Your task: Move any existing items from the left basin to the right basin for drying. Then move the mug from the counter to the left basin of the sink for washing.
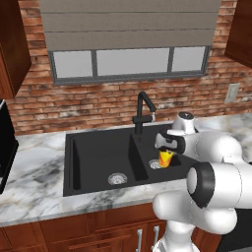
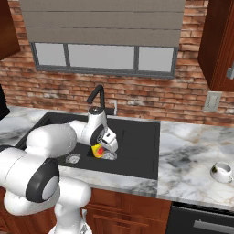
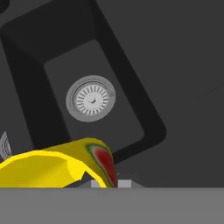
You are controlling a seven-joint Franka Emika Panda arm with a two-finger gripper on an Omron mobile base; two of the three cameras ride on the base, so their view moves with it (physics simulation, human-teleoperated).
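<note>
The existing item, a small yellow cup (image 1: 166, 157) with an orange-red lower part, hangs tilted in my gripper (image 1: 166, 150), which is shut on it. It is over the right basin (image 1: 173, 162), the narrower black compartment, close to that basin's silver drain (image 3: 91, 99). The cup (image 2: 97, 150) shows again below the hand (image 2: 108, 140), and it fills the lower left of the hand view (image 3: 52, 166). The left basin (image 1: 98, 155) holds nothing but its drain (image 1: 117, 178). A white mug (image 2: 222, 172) stands on the marble counter (image 2: 187, 151) to the right of the sink.
The black gooseneck faucet (image 1: 142, 112) rises behind the divider between the basins, close to my wrist. A brick wall and window run behind the sink. A dark appliance (image 1: 5, 147) sits at the counter's far left. A wall outlet (image 2: 212, 101) is above the mug.
</note>
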